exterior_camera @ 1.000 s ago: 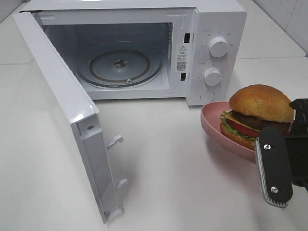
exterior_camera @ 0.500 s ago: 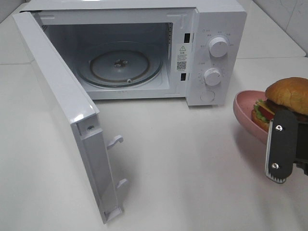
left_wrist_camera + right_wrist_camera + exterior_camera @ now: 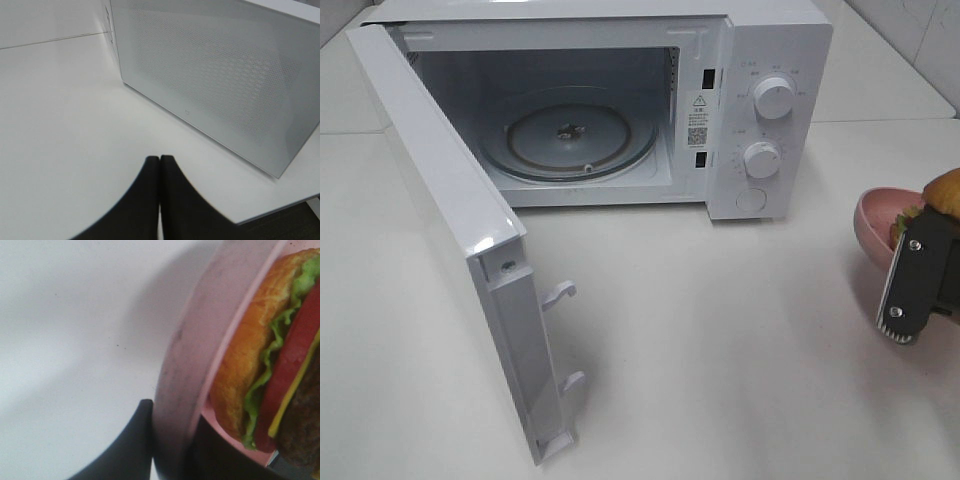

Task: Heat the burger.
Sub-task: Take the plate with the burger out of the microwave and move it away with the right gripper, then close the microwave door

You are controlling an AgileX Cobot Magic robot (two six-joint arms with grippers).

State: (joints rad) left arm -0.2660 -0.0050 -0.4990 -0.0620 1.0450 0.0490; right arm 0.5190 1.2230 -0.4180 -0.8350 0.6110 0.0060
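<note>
A: How many things are on the white tabletop (image 3: 720,340)?

B: One white microwave oven (image 3: 620,110), its door (image 3: 450,220) swung wide, one round glass turntable (image 3: 570,140) inside, and two white round knobs (image 3: 774,98) on its panel.

A: And the burger?

B: One small burger with a golden-brown bun, green lettuce, red tomato and yellow cheese (image 3: 270,365) sits on one round pink plate (image 3: 185,375) at the far right edge of the high view, well apart from the oven.

A: The right hand (image 3: 170,440)?

B: Its black fingers (image 3: 135,440) pinch the plate's rim, one on each side.

A: The left hand (image 3: 160,165)?

B: Pressed together, holding nothing, near the oven's perforated white door.
</note>
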